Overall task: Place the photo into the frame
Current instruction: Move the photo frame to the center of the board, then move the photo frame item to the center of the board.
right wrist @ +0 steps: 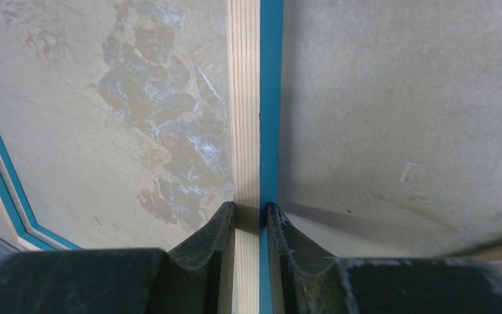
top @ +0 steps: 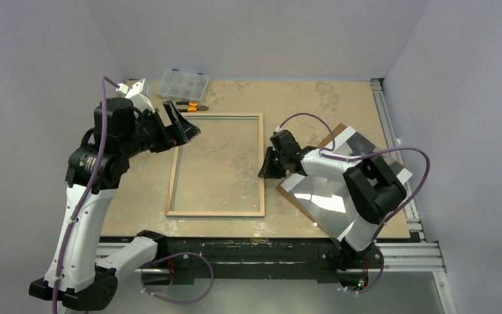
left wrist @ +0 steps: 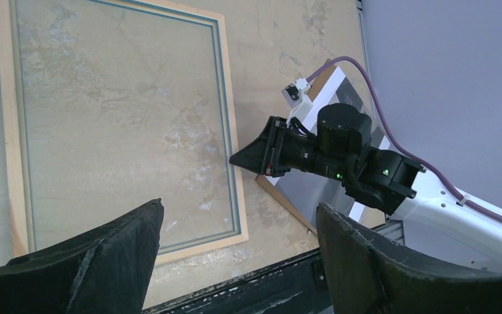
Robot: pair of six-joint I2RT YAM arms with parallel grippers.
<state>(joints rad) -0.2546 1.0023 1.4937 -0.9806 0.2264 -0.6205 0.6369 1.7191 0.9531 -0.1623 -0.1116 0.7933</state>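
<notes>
The frame (top: 215,213) lies wood-side up on the mottled tan table (top: 300,104), with white walls (top: 254,33) around. My right gripper (right wrist: 251,212) pinches its right rail, and my left gripper (top: 186,127) hangs spread over its far-left corner. The photo (top: 323,196) lies just right of the frame, seemingly on cardboard (left wrist: 286,201).

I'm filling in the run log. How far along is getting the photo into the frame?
Done: the frame lies wood back up on the table, no photo in it. In hand: the right gripper pinches the frame's right rail; the left gripper hangs open near its far left corner. Left: the photo lies on the brown board outside the frame, not yet put in.
</notes>
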